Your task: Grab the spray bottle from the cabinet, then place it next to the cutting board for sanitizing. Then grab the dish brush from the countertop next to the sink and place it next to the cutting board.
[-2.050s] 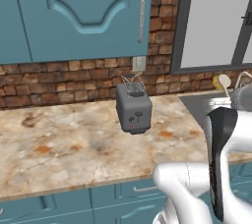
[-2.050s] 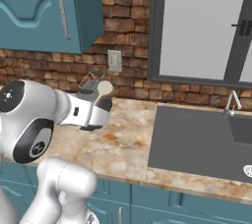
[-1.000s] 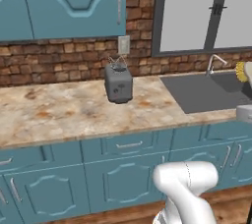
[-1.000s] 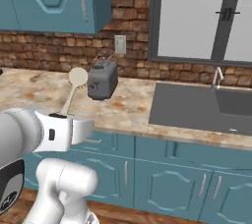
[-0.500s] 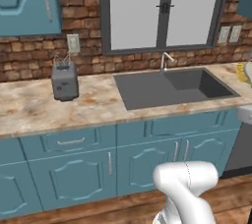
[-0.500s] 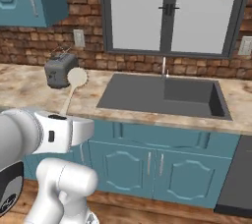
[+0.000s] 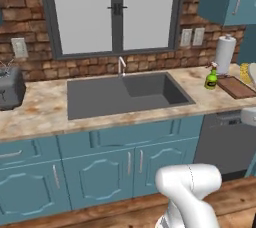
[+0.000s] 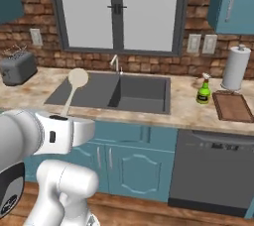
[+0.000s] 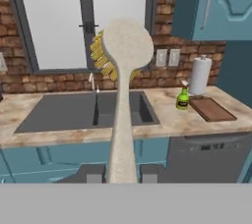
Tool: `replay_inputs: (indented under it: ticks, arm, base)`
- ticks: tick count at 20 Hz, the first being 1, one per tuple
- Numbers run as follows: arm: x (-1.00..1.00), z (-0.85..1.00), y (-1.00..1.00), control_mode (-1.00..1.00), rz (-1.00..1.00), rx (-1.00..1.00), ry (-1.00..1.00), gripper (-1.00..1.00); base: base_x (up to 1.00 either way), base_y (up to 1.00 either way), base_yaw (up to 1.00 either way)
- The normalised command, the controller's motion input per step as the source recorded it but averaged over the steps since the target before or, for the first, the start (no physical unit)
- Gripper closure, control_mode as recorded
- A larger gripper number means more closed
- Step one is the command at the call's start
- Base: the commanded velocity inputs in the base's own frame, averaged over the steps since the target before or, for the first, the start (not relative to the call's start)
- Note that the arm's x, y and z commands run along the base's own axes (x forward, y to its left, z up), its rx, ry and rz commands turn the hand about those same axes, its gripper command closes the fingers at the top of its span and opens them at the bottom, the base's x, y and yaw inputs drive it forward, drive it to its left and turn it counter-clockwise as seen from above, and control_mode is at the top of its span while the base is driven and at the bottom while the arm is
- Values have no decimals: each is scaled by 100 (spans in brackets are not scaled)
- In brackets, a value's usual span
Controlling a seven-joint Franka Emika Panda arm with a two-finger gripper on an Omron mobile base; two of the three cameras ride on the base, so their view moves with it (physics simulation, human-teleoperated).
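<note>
the pincer (image 9: 118, 173) is pinching the dish brush (image 9: 124, 85) by its pale handle, the round head with yellow bristles raised upright in front of the sink (image 9: 83, 111). the sink sits in the marbled table (image 8: 191, 111) under the window. to the right of the sink, the spray bottle (image 8: 203, 90) stands just beside the cutting board (image 8: 231, 106), near the paper-towel roll (image 8: 234, 68).
</note>
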Motion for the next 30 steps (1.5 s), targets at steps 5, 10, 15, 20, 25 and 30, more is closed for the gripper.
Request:
replay_inputs:
  ticks: [5,10,15,20,25,30]
  arm:
    - [0,0,0,100,0,0,0,100]
    - [0,0,0,100,0,0,0,100]
    - [0,0,0,100,0,0,0,100]
    - [0,0,0,100,0,0,0,100]
    - [0,0,0,100,0,0,0,100]
    - [0,0,0,100,0,0,0,100]
  base:
    - [3,-100,-2]
    - [38,-69,0]
    - [48,-49,0]
    - [50,-21,0]
    - [75,-24,0]
    - [46,-52,0]
